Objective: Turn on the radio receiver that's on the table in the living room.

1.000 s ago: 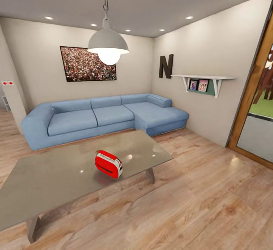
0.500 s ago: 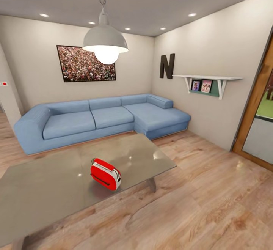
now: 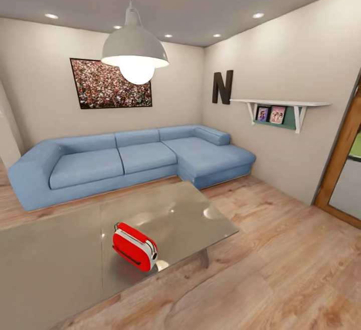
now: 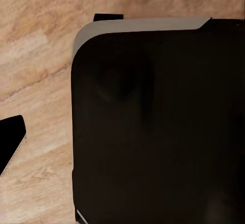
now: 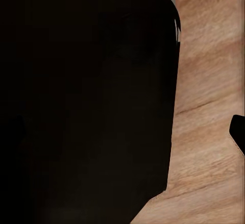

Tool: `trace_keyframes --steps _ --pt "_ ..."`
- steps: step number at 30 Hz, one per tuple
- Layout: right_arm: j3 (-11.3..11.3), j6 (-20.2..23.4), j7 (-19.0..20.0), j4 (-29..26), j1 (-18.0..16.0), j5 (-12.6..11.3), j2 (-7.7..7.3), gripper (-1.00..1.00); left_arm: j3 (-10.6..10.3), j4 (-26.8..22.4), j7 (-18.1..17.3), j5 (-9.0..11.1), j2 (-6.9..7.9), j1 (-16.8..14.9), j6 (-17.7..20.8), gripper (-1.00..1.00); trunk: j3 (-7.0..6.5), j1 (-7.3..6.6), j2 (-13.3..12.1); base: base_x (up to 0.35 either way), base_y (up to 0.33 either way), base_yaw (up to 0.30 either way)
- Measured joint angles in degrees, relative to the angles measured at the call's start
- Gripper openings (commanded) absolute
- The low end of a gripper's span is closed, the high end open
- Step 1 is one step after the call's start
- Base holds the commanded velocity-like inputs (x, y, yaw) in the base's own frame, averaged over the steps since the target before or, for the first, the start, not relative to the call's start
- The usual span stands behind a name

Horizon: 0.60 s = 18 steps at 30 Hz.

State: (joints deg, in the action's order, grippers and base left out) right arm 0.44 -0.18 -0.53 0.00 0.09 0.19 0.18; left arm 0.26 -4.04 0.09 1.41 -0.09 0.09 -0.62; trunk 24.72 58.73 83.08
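— One radio (image 3: 134, 246), red with pale trim, standing on edge on glossy grey surface (image 3: 60, 260), toward its near right part.
— Beyond it?
— Blue sofa (image 3: 125, 162) against far wall, crowd picture (image 3: 111, 83) above, lit white lamp (image 3: 135, 54) overhead.
— Gripper state, left and right?
— Cannot tell for either. Wrist views: dark rounded robot body (image 4: 158, 127) over wood floor (image 4: 35, 45).

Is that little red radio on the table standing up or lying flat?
Standing: the radio receiver rests on its narrow edge on the table.
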Motion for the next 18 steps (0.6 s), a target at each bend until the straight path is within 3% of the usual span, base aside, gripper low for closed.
trace_keyframes --steps 18 --pt "0.0 0.0 0.0 0.0 0.0 0.1 0.00 1.00 0.0 0.0 0.0 0.0 0.00 0.0 0.0 1.00 0.00 0.00 0.0 0.324 0.000 0.000"
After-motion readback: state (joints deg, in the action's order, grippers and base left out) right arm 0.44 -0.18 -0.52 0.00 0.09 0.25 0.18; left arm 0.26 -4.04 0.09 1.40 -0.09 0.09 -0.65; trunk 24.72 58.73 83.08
